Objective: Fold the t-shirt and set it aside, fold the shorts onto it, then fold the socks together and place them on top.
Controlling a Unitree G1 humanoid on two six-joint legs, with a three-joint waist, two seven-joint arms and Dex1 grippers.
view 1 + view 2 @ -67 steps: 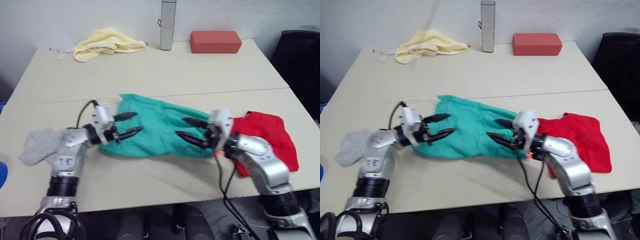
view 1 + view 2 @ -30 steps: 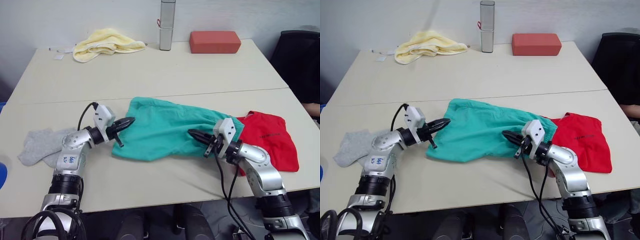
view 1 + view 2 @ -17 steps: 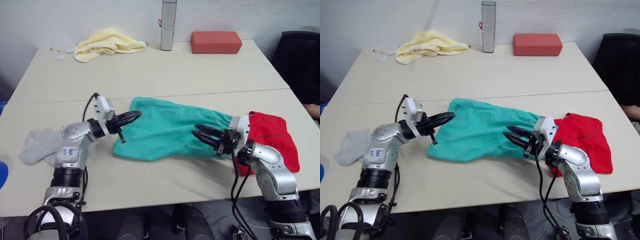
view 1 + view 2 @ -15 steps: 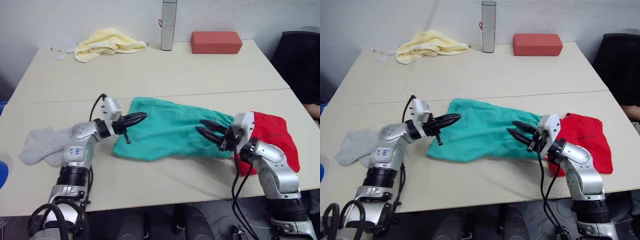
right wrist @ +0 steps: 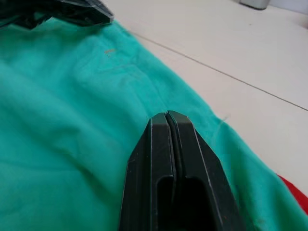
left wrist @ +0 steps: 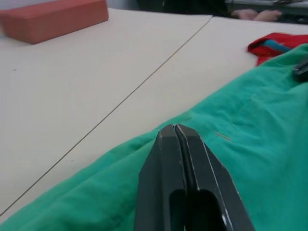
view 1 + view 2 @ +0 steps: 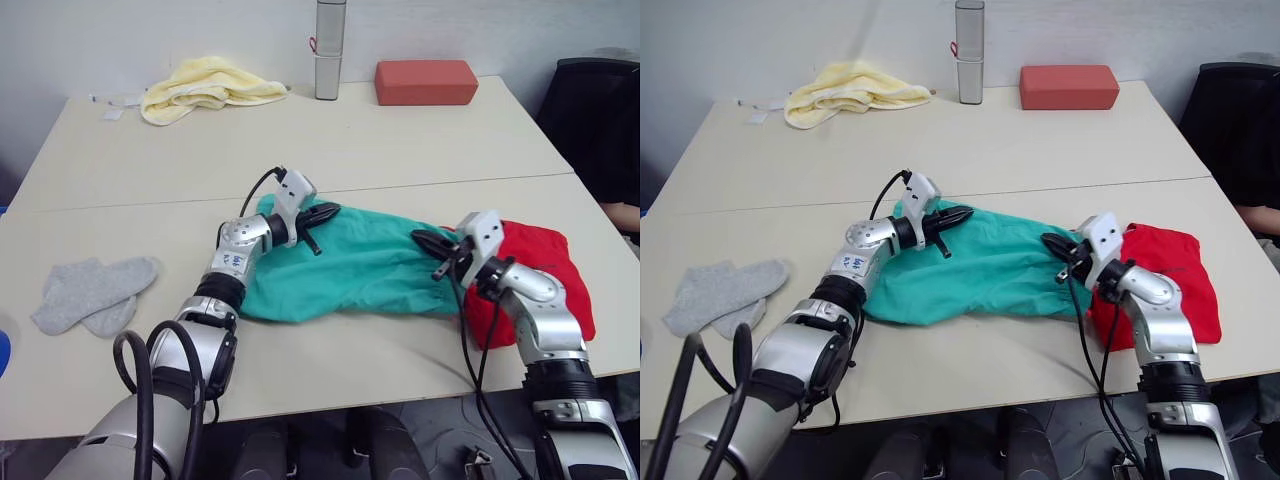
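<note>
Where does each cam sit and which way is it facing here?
Left and right eye views: on the head, looking forward and down over the table; both arms show, left gripper and right gripper over the shorts.
Left wrist view: along its shut fingers, across the shorts toward the red block.
Right wrist view: along its shut fingers, over the shorts; the left gripper's tips show.
Shared: all show the shorts; the t-shirt too.

Silver jointed arms with white wrist blocks, looping black cables, and pointed black fingers (image 7: pixel 322 211).
</note>
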